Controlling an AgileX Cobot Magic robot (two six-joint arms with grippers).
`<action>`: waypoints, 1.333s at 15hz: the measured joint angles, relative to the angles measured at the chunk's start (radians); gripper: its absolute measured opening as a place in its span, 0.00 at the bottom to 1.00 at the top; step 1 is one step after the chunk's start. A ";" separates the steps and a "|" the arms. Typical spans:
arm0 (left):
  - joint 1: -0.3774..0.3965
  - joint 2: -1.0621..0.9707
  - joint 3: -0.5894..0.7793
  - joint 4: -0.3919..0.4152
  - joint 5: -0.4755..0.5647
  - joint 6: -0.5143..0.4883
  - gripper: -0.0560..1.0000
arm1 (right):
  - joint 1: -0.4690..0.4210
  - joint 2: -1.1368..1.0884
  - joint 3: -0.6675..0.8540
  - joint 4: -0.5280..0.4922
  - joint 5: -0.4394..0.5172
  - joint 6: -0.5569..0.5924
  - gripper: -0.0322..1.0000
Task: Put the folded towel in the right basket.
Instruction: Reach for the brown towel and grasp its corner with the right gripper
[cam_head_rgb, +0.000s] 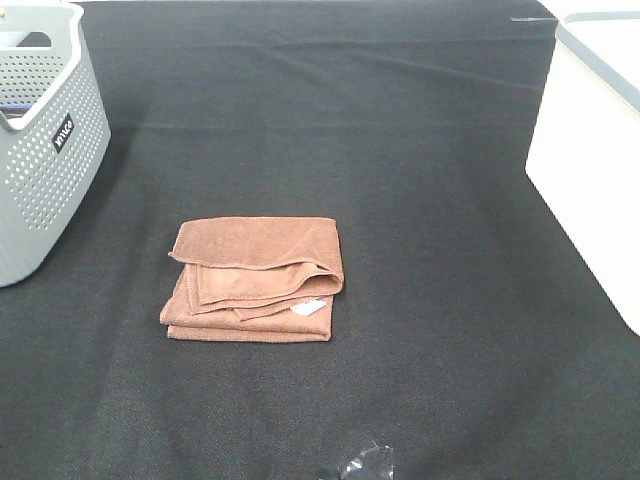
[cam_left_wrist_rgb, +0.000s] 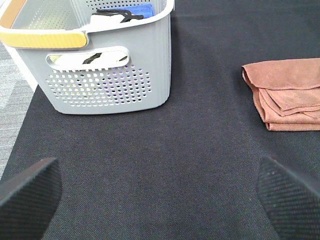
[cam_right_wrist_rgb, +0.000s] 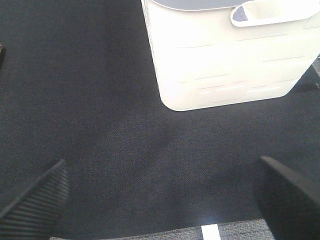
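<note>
A folded brown towel (cam_head_rgb: 255, 280) with a small white label lies flat on the black table cloth, left of the middle; it also shows in the left wrist view (cam_left_wrist_rgb: 287, 92). The white right basket (cam_head_rgb: 590, 165) stands at the right edge and shows close in the right wrist view (cam_right_wrist_rgb: 225, 55). My left gripper (cam_left_wrist_rgb: 160, 195) is open and empty, low over bare cloth, apart from the towel. My right gripper (cam_right_wrist_rgb: 160, 195) is open and empty over bare cloth in front of the white basket. Neither gripper shows in the high view.
A grey perforated basket (cam_head_rgb: 45, 140) with a yellow handle (cam_left_wrist_rgb: 45, 39) stands at the far left and holds several items. A small dark shiny object (cam_head_rgb: 368, 462) lies at the front edge. The cloth's edge shows near both grippers.
</note>
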 joint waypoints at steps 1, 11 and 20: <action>0.000 0.000 0.000 -0.001 0.000 0.000 0.99 | 0.000 0.000 0.000 0.000 0.000 0.000 0.97; 0.000 0.000 0.000 -0.001 0.000 0.000 0.99 | 0.000 0.000 0.000 0.000 0.000 -0.006 0.97; 0.000 0.000 0.000 -0.001 0.000 0.000 0.99 | 0.000 0.000 0.000 0.000 0.000 -0.014 0.97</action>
